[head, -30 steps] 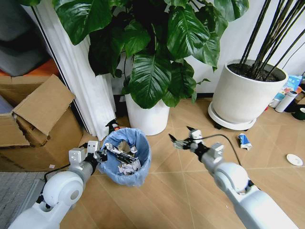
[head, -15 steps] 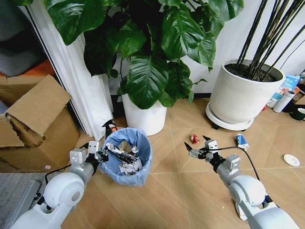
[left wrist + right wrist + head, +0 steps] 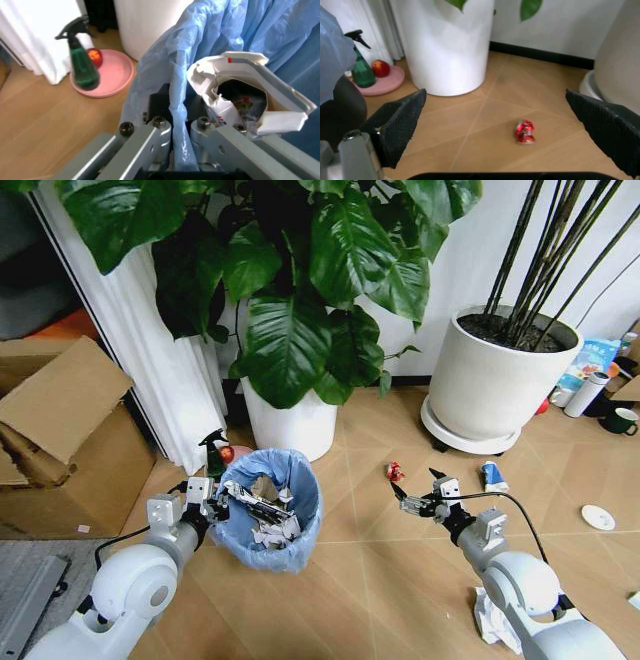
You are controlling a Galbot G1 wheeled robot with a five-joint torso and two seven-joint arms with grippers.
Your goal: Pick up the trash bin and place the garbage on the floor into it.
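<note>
Fingers (image 3: 159, 131) of the left gripper (image 3: 213, 502) are clamped on the near-left rim of the trash bin (image 3: 268, 509), blue bag pinched between them. Paper scraps (image 3: 262, 518) are held inside the bin. Right gripper (image 3: 418, 492) is spread wide with nothing held, aimed at a red wrapper (image 3: 394, 471) just beyond it on the floor. A tube (image 3: 490, 474) and a white lid (image 3: 598, 517) are seen farther right. A green spray bottle (image 3: 213, 452) is noted beyond the bin.

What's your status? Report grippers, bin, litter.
Left gripper shut on blue-bagged round trash bin rim. Right gripper open, facing small red crumpled wrapper on the floor. Path clear.
</note>
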